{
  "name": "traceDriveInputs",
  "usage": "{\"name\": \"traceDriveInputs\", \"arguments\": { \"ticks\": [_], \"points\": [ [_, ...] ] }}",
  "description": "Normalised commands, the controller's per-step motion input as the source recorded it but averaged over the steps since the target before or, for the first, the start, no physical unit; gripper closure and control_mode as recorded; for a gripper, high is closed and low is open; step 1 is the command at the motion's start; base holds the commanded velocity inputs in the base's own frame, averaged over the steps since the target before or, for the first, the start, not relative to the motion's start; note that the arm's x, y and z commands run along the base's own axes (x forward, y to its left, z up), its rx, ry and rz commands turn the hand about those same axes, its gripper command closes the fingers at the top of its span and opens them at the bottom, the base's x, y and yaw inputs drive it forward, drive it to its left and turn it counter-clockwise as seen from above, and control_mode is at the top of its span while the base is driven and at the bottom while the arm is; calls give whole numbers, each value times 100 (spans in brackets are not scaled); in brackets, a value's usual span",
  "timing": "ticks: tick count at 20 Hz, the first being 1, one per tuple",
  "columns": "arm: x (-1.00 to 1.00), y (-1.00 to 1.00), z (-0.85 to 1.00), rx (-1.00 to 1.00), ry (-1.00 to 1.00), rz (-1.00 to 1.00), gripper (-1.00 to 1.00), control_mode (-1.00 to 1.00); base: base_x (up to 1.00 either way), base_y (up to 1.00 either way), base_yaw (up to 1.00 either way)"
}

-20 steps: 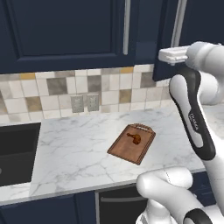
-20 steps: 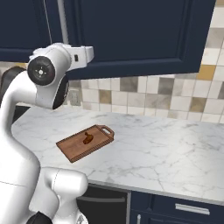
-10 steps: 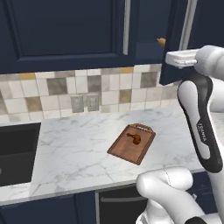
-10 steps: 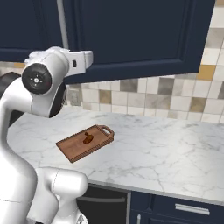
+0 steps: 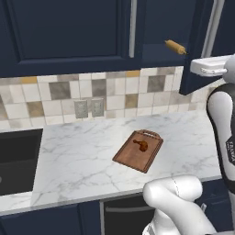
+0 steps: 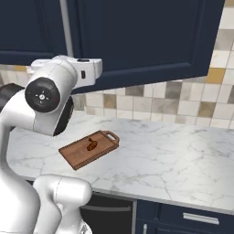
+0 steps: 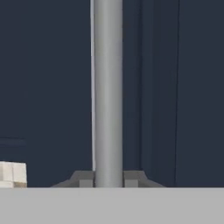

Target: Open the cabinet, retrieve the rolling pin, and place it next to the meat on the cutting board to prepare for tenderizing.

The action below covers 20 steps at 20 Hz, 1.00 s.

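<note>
At the bottom centre of the hand view the gripper [image 7: 108, 178] is closed around the silver bar handle [image 7: 108, 87] of the cabinet [image 5: 64, 32]. In the left base view the right door [image 5: 196, 46] stands ajar at upper right, with the rolling pin [image 5: 176, 47] visible inside. Mid-frame, the meat [image 5: 142, 145] lies on the cutting board [image 5: 128, 157] on the counter [image 5: 78, 160].
</note>
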Motion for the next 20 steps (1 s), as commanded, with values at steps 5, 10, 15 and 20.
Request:
{"name": "traceDriveInputs", "arguments": {
  "ticks": [5, 10, 15, 20],
  "points": [
    [-21, -58, -30, 2, 2, 7, 100, -100, 0, 0, 0],
    [-11, -29, -34, 4, 0, 6, -100, -100, 0, 0, 0],
    [0, -2, -2, 0, 1, 1, -100, -100, 0, 0, 0],
    [-34, -7, -1, -1, -8, 3, -100, -100, 0, 0, 0]
  ]
}}
